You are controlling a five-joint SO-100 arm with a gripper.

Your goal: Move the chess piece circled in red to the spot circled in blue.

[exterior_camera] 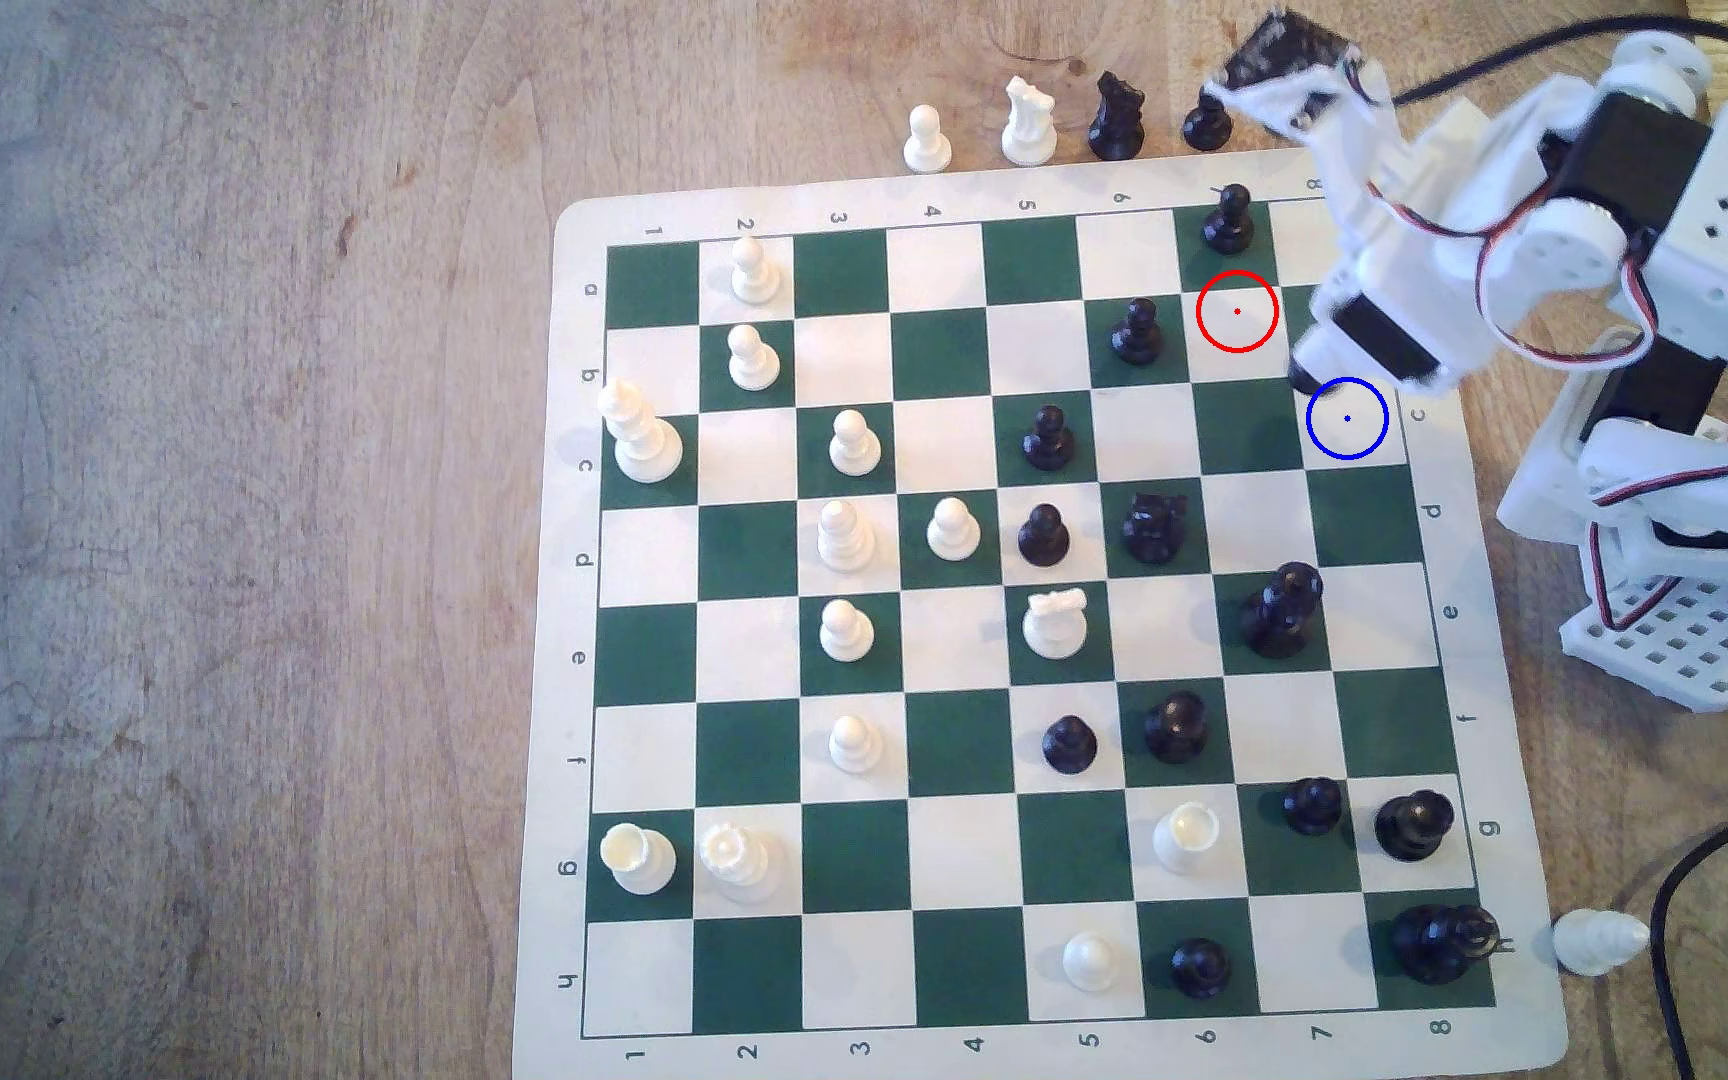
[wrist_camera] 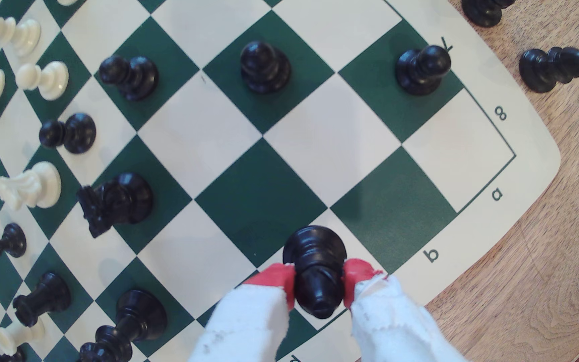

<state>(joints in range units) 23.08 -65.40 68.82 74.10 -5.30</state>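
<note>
The chess piece (wrist_camera: 316, 268) is clamped between the closed gripper (wrist_camera: 319, 282) fingertips; the spot (exterior_camera: 1347, 419) lies just beside.

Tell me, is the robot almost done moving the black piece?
Nearly. Done: the red-circled square is bare, so the piece was picked up. In hand: the gripper pinches the chess piece between its red pads, close to the blue-circled spot. Left: set it on that spot and let go.

Soft daylight, faint shadows, fisheye-bent wrist edges.
</note>
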